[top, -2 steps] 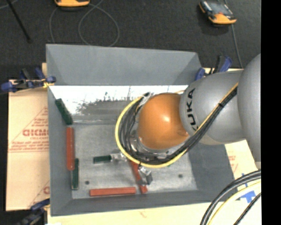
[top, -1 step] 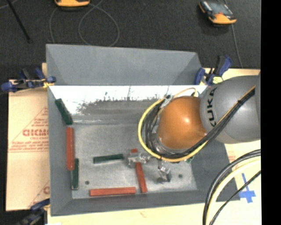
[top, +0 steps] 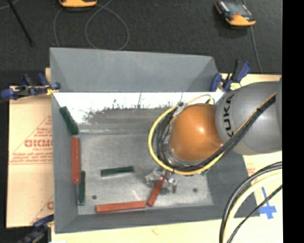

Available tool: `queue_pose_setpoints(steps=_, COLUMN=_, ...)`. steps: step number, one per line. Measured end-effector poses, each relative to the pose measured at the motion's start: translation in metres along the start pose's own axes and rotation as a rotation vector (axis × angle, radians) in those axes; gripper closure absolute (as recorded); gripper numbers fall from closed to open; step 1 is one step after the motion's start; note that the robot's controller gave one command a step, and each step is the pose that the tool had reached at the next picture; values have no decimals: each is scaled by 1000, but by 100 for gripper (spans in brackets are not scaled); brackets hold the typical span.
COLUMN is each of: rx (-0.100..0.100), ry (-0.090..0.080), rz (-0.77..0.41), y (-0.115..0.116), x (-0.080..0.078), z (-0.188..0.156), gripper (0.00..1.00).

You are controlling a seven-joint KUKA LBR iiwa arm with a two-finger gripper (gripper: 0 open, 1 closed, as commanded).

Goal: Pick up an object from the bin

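Short red stick (top: 154, 193): front right of the bin floor, set on a slant, lower end just beside the right end of a long red stick, upper end up between the gripper's fingers.

Gripper (top: 162, 182): two metal fingers, closed in on the upper end of the short red stick, one to each side of it. Low over the floor, below the orange cover (top: 194, 133) of the wrist.

Lettering: "KUKA" in black capitals on the grey arm (top: 247, 118), read sideways, just right of the orange cover.

Yellow cable (top: 153, 137): looped round the left of the cover, alongside black ones.

Other contents of the bin:
- long red stick (top: 121, 206), flat along the front wall;
- green stick (top: 117, 171), mid-floor, nearly level, apart from the rest;
- red stick (top: 75, 160), lengthwise along the left wall;
- dark green stick (top: 81, 188), just below it, against the same wall;
- dark green stick (top: 68, 120), slanted in the back left corner.

Bin (top: 128, 71): grey metal, sloped walls. Floor speckled and scuffed; pale band with dark scratch marks along the foot of the back wall.

Surroundings: dark matt ground (top: 156, 23) beyond the bin, thin wires curled across it; two orange-and-black devices (top: 235, 13) at the top edge.
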State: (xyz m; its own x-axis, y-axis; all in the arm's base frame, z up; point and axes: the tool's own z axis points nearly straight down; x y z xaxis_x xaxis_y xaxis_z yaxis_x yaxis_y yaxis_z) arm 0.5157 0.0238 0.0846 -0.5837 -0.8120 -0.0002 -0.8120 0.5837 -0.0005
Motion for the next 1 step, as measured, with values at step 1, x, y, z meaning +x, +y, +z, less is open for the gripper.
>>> queue_pose_setpoints(steps=1, rx=7, ry=-7, rz=-16, y=28, x=-12, z=-148, gripper=100)
